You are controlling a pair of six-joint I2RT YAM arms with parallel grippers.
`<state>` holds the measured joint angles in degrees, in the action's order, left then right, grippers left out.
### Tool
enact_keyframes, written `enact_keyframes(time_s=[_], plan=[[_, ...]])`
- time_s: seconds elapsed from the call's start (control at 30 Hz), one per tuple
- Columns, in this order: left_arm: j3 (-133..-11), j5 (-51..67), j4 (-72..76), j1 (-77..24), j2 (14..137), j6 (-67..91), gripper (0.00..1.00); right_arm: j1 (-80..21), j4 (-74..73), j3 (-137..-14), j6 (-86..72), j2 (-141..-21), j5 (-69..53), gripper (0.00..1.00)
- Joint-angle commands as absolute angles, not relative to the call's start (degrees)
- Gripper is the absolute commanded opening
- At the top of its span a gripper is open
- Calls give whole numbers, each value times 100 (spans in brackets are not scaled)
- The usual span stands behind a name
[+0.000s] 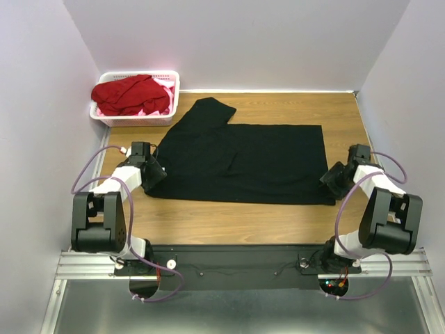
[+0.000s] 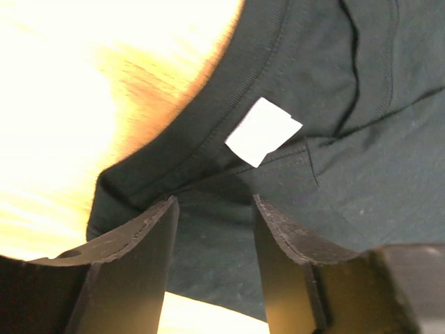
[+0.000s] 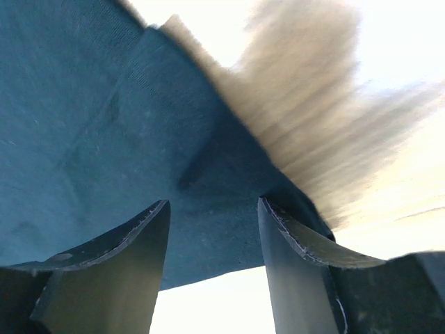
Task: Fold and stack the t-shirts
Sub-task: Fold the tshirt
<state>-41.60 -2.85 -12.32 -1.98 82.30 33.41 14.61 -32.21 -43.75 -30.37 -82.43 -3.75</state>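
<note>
A large black t-shirt (image 1: 240, 163) lies flat on the wooden table, one sleeve pointing toward the back left. My left gripper (image 1: 154, 174) sits at the shirt's near left edge. In the left wrist view it (image 2: 214, 202) is open, low over the black t-shirt (image 2: 334, 104) just below the collar and its white label (image 2: 263, 131). My right gripper (image 1: 332, 182) is at the shirt's near right corner. Its jaws (image 3: 214, 203) stand open over the cloth's edge (image 3: 104, 139), holding nothing. A red t-shirt (image 1: 128, 94) and some pink cloth (image 1: 164, 83) lie bunched in the basket.
The white slotted plastic basket (image 1: 132, 120) stands at the back left corner against the wall. Bare wood table (image 1: 229, 223) shows in front of the shirt and at the back right. Walls close in the table on three sides.
</note>
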Motion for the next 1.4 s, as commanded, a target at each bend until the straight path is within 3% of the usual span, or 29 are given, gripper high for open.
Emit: enact_keyframes(time_s=[0.0, 0.23, 0.43, 0.5, 0.63, 0.77, 0.83, 0.93, 1.13, 1.37], plan=[[-3876, -299, -1450, 95, 7946, 3462, 57, 2161, -3225, -3894, -3172, -8104, -360, 60], [-3446, 211, -1740, 211, 7138, 3849, 57, 2689, -3234, -3946, -3270, -7489, -448, 60], [-4015, -280, -1881, -270, 6416, 3797, 72, 2226, -3217, -4614, -2549, -7277, -722, 63], [-4742, -848, -1846, -848, 6591, 3639, 75, 1078, -3217, -5244, -2400, -7731, -300, 63], [-5683, -1555, -1644, -1581, 7495, 3174, 76, 248, -3173, -5896, -2215, -8445, 193, 61], [-6599, -1661, -1547, -1793, 8890, 2585, 76, 97, -3103, -6582, -1996, -9385, 62, 59], [-6828, -1810, -1564, -1828, 9227, 2365, 74, 79, -3085, -6855, -1934, -9798, 70, 48], [-7153, -1758, -1573, -1828, 9737, 2276, 71, 79, -3041, -7005, -1942, -10159, 26, 47], [-7006, -1530, -1652, -1828, 10379, 2635, 67, 88, -2944, -6620, -2135, -10318, 447, 46], [-5848, -1091, -1635, -1784, 10047, 3067, 67, 88, -2953, -5863, -2346, -9985, 668, 47]])
